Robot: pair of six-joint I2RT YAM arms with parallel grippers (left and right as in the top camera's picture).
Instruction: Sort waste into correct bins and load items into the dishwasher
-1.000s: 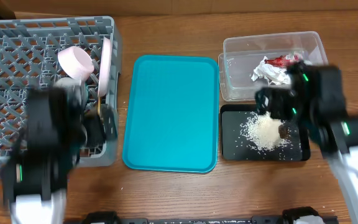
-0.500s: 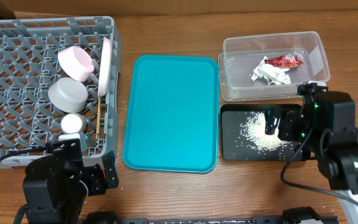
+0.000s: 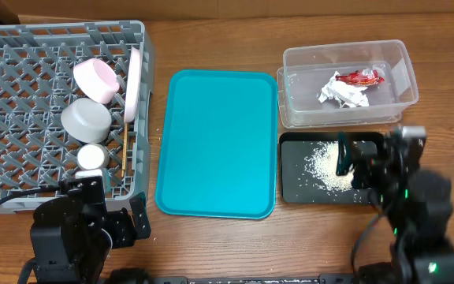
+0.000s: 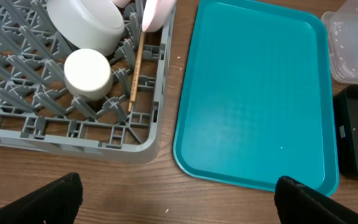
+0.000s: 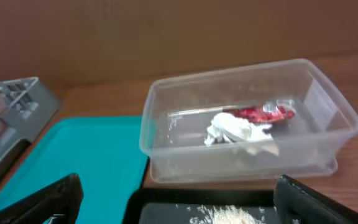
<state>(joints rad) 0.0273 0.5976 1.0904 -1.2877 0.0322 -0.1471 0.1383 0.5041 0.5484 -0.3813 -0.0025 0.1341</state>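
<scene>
The grey dish rack (image 3: 22, 170) at the left holds a pink bowl (image 3: 94, 77), a plate on edge (image 3: 135, 83), a grey bowl (image 3: 85, 118), a white cup (image 3: 93, 156) and chopsticks (image 3: 124, 142). The clear tub (image 3: 392, 75) holds the red wrapper (image 3: 362, 76) and white paper (image 3: 341, 93). Rice (image 3: 321, 162) lies on the black tray (image 3: 294, 185). My right gripper (image 3: 366, 162) hangs open over that tray's right part; the brown scrap is hidden. My left gripper (image 3: 124, 225) is open and empty over bare table in front of the rack.
The teal serving tray (image 3: 215, 142) lies between the rack and the bins. The left wrist view shows the rack corner (image 4: 73, 130), the cup (image 4: 87, 71) and the teal tray (image 4: 253, 93). The right wrist view shows the tub (image 5: 166, 134) and wrapper (image 5: 263, 113).
My left arm pulled back from over the rack to the table's front edge. My right arm moved from the tub's edge toward the front, over the black tray.
</scene>
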